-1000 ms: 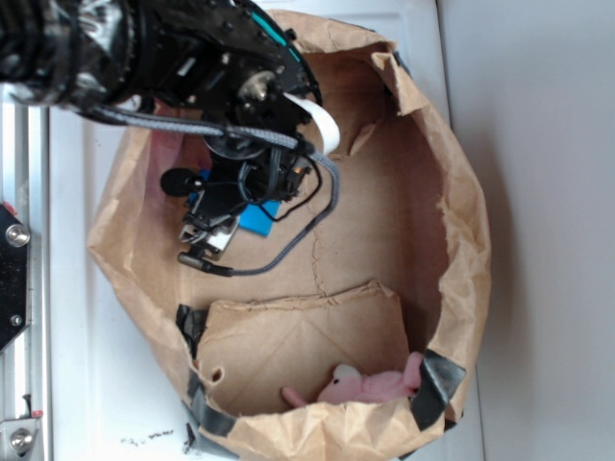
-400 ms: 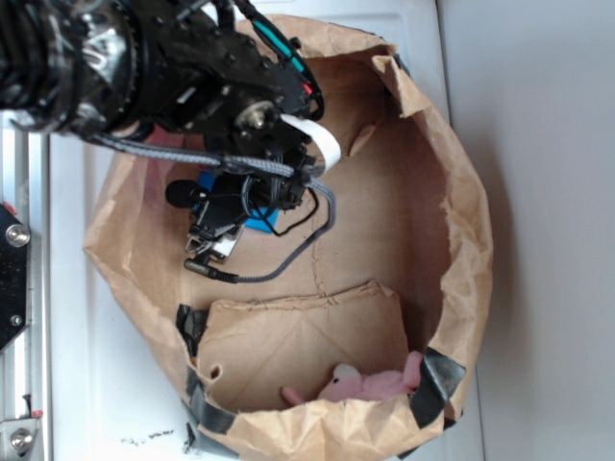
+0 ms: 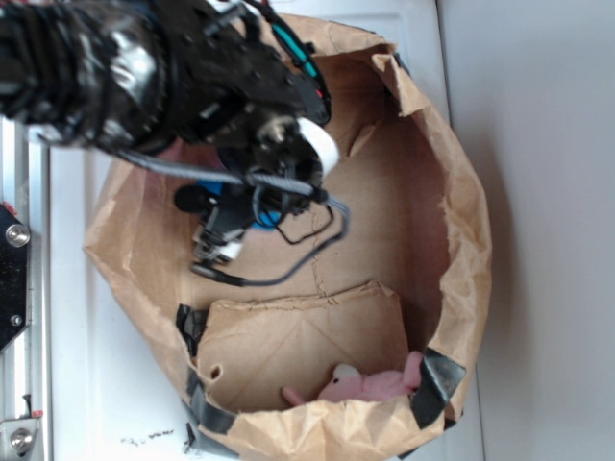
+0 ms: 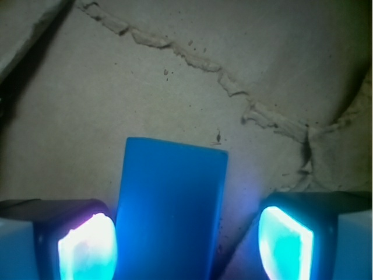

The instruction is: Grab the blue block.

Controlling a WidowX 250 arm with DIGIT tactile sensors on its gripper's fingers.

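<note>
Lowered further over the blue block (image 4: pixel 170 210), the gripper (image 4: pixel 185 245) stands open around it, holding nothing; exterior view adds paper bag (image 3: pixel 461 240), pink toy (image 3: pixel 370 386).

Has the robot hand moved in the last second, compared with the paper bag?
Yes. In the exterior view the hand has shifted slightly toward the right of the picture, closer to the vertical crease in the paper bag, and now covers more of the blue block.

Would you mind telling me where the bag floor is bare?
Bare: the floor's right half, between the arm and the bag's right wall. Crowded: upper left, where the gripper straddles the blue block; the pink toy fills the bottom edge.
</note>
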